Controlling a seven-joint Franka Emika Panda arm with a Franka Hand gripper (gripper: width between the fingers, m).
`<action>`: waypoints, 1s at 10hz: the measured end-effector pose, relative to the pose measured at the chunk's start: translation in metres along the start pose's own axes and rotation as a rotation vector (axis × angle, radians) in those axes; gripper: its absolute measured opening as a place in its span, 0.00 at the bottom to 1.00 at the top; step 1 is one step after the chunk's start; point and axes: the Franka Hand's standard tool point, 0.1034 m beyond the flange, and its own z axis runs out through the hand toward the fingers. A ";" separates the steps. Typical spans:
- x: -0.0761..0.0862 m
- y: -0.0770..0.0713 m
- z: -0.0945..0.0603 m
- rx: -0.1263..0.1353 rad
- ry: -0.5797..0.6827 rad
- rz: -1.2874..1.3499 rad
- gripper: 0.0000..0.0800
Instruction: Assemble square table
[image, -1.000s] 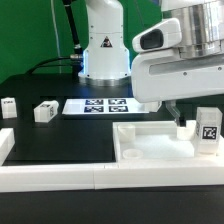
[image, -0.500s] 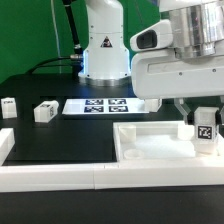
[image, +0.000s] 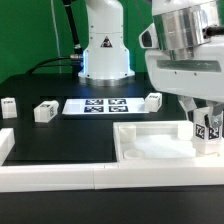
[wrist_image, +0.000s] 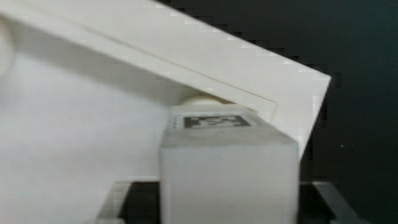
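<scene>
**A:** At three o'clock in the exterior view, over the table top (image: 160, 143), what has changed?

**B:** A second ago the gripper (image: 206, 128) hung open beside the upright leg (image: 207, 133). Now its jaws are closed on that leg from both sides. The wrist view shows the leg (wrist_image: 228, 165) held between the two dark fingers. The leg also leans a little now. It has not left the top.

**A:** So what does that mean for the job?

**B:** I judge that the first leg is gripped and being screwed into a corner socket. No leg is fully fitted yet.

**A:** And the parts themselves?

**B:** The table top is the biggest. It is smooth white plastic, square, with a raised rim and a round socket near seven o'clock. It lies on the black table (image: 60, 140). The held leg is a short, square-sided white block with a black-and-white tag. The arm has shifted, uncovering a second leg (image: 153, 99) between two and three o'clock from the middle. A third leg (image: 44, 112) and a fourth leg (image: 8, 107) lie toward nine o'clock, small tagged blocks alike.
</scene>
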 end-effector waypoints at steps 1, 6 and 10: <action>-0.002 0.000 0.001 0.011 -0.022 0.153 0.37; -0.004 -0.001 0.001 0.016 -0.040 0.318 0.37; -0.010 -0.002 -0.001 -0.033 -0.048 -0.145 0.80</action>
